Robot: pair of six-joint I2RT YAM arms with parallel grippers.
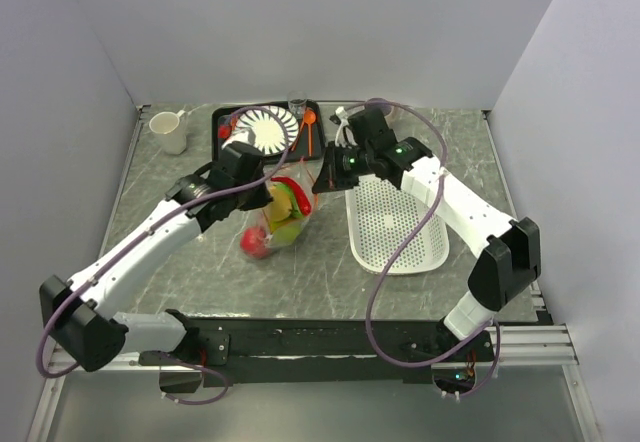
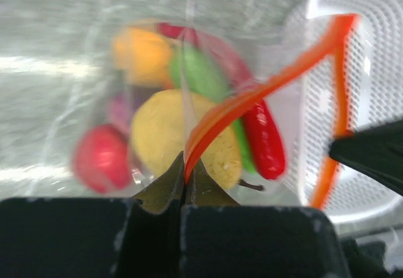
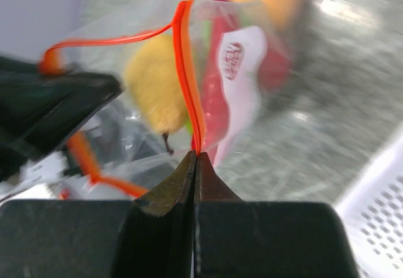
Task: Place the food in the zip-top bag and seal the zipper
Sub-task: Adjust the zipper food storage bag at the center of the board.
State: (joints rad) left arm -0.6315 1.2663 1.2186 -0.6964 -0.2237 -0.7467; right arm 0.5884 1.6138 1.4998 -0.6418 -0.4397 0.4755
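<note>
The clear zip-top bag [image 1: 278,217] hangs between my two grippers above the table, with several glossy fruits and vegetables inside: a yellow pear [image 2: 170,133], a red chili [image 2: 264,143], a green one [image 2: 200,73], an orange one [image 2: 141,55] and a red one [image 2: 101,160]. My left gripper [image 1: 262,177] is shut on one side of the open orange-red zipper [image 2: 252,95]. My right gripper [image 1: 322,180] is shut on the zipper's other side [image 3: 187,70]. The zipper bows between them.
A white perforated basket [image 1: 395,224] lies right of the bag. A black tray [image 1: 222,122] at the back holds a white ribbed plate [image 1: 266,128] and orange utensils [image 1: 310,127]. A white cup [image 1: 170,132] stands at the back left.
</note>
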